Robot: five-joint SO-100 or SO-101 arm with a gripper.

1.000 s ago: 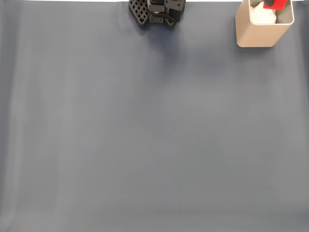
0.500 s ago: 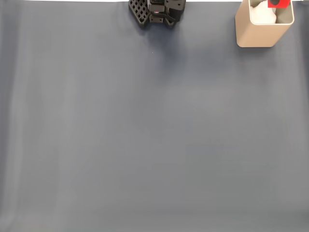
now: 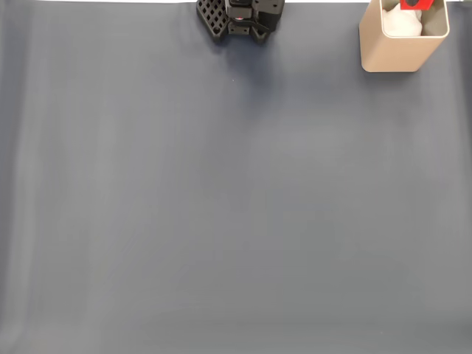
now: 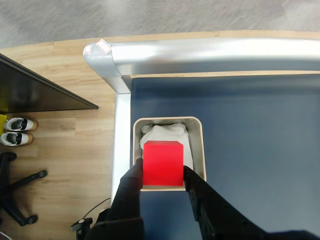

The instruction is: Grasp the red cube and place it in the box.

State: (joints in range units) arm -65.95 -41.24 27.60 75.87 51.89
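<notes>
In the fixed view, the arm's black base (image 3: 240,18) sits at the top edge of the dark blue mat (image 3: 221,206), so the arm must reach sideways to the right to get at the box (image 3: 394,51), which stands in the mat's top right corner. A sliver of the cube (image 3: 415,4) shows red over the box's mouth at the frame's top edge.

In the wrist view, left to right: a wooden floor (image 4: 55,150) with a pair of shoes (image 4: 15,131) and a chair base (image 4: 17,197) lies beyond the table's metal edge (image 4: 121,135); the box (image 4: 200,145) stands tight against that corner. The gripper (image 4: 162,172) is clamped on the cube (image 4: 162,162), one black finger (image 4: 134,180) on each side face, and it holds the cube square over the opening so it can fall cleanly inside. Something white and crumpled (image 4: 167,134) lies in the box beneath it, perhaps padding. By my reading, the carry is done and only the release remains; the cube looks well within the rim.
</notes>
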